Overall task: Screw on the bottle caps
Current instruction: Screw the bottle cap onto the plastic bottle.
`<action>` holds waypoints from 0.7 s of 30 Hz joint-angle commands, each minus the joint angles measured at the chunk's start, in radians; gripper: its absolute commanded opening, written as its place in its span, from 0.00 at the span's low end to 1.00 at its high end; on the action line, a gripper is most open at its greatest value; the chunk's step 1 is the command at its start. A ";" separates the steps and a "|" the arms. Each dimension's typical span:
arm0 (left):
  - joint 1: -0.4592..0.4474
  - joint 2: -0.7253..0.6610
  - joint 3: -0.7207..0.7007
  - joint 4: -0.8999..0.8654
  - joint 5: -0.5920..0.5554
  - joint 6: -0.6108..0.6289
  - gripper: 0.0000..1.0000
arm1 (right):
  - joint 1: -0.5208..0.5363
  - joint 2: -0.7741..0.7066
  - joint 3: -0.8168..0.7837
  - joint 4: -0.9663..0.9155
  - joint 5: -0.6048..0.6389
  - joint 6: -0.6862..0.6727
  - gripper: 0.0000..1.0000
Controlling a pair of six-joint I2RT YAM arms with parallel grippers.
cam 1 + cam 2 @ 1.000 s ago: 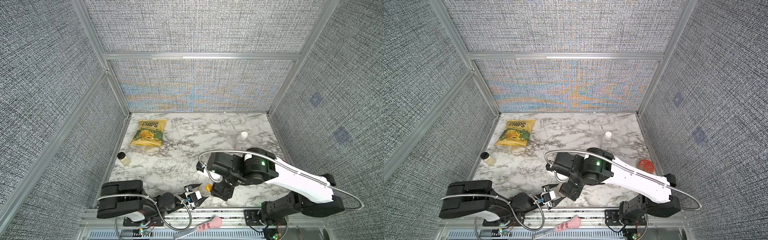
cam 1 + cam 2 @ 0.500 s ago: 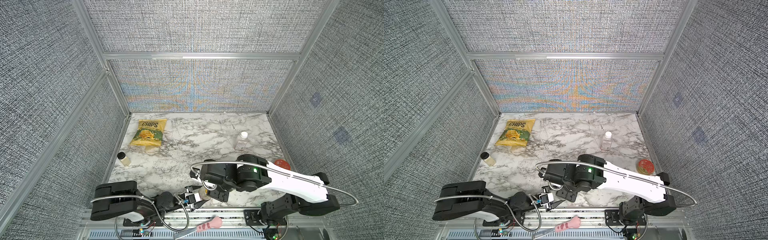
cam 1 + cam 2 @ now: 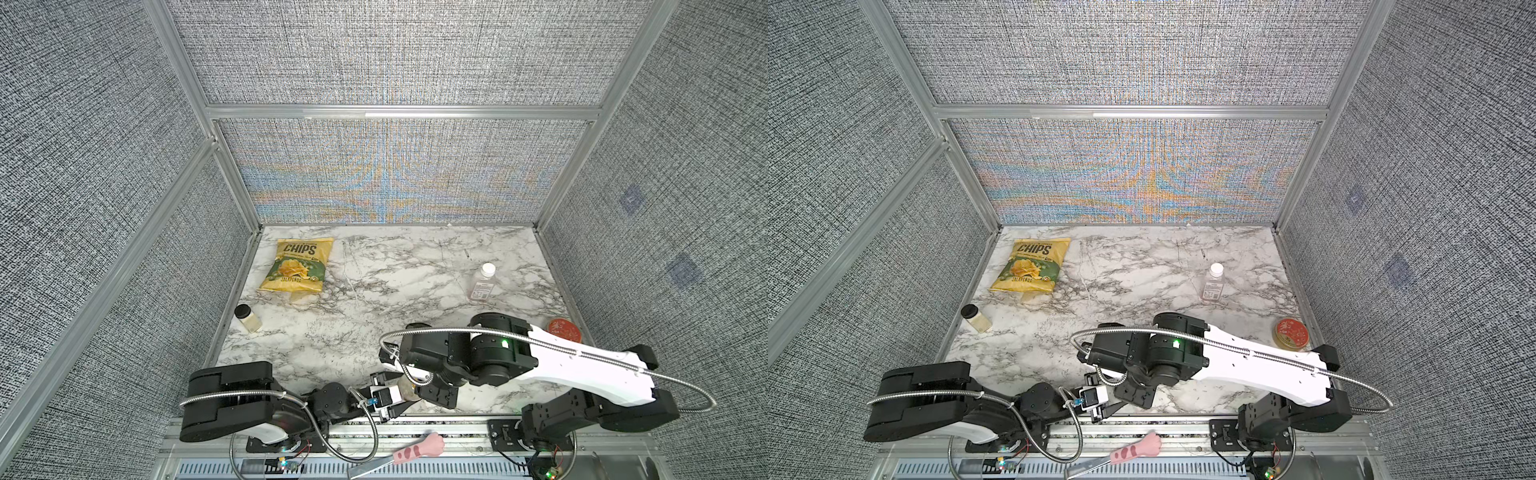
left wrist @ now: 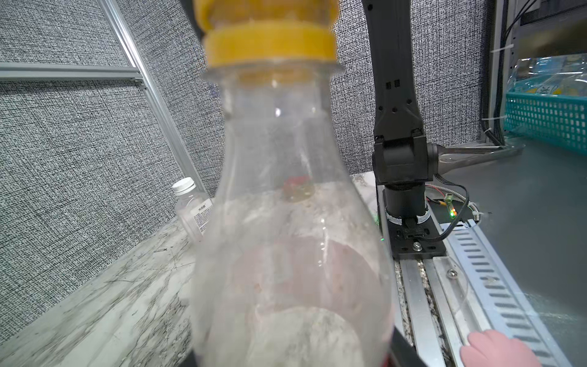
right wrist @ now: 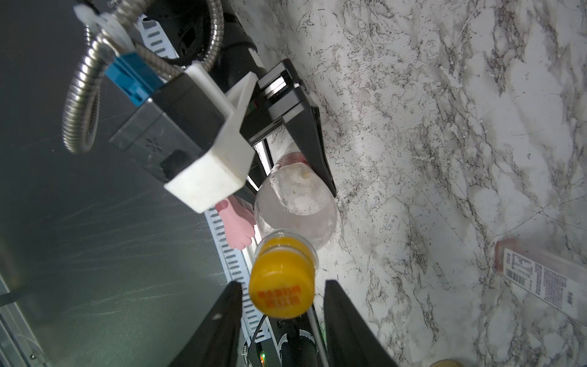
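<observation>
While clamping tall bottle (image 4: 286, 222) at 6 o'clock with left gripper (image 3: 400, 393), straddles orange cap (image 5: 282, 270) on its neck with right gripper (image 5: 282, 284), jaws parted, clear of it; red print on top unreadable. At 2 o'clock: clear, faintly pink-tinted bottle (image 3: 481, 284), white cap (image 3: 488, 268) on. Reads "CHIPS", "JALAPEÑOS" on bag (image 3: 298, 266) at 10 o'clock.

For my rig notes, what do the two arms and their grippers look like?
Left arm and right arm: black joints, white shells, a ribbed silver hose each. A green light glows on the right arm. The right gripper has black tapered fingers.
</observation>
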 commanded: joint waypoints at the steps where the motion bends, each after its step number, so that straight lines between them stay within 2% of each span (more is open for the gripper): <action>1: 0.003 -0.006 -0.005 0.018 0.012 -0.015 0.56 | 0.000 -0.004 -0.007 0.015 0.002 0.000 0.45; 14: 0.007 -0.015 0.001 -0.015 0.026 -0.024 0.56 | 0.001 0.003 0.011 0.011 0.021 0.006 0.44; 21: 0.006 -0.015 -0.001 -0.017 0.025 -0.025 0.56 | 0.001 0.007 0.002 0.013 0.007 0.007 0.38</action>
